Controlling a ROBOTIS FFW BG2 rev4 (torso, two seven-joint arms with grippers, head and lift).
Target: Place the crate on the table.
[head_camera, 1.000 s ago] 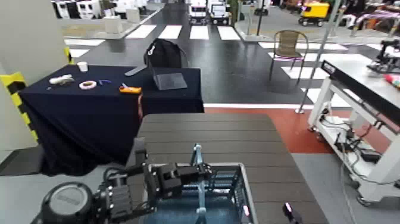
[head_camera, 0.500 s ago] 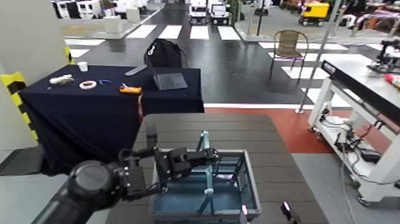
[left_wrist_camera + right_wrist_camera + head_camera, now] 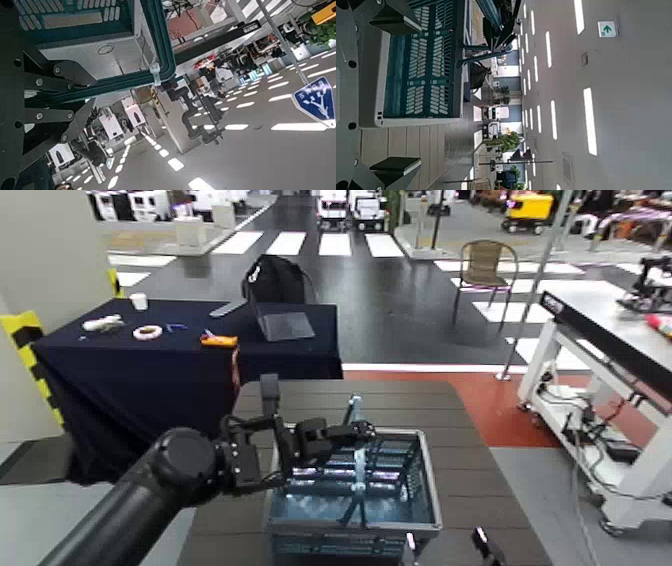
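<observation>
Left gripper (image 3: 358, 431) gripping crate handle (image 3: 359, 471), jaws closed on it, crate (image 3: 352, 508) hanging over slatted table (image 3: 459, 452), right gripper (image 3: 449, 550) waiting nearby, opened.

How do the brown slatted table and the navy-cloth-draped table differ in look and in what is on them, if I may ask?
The slatted table shows bare brown slats; the draped table is covered in navy cloth. The slatted table has the crate at it, while the draped table bears a laptop and a white cup. Both have flat tops.
</observation>
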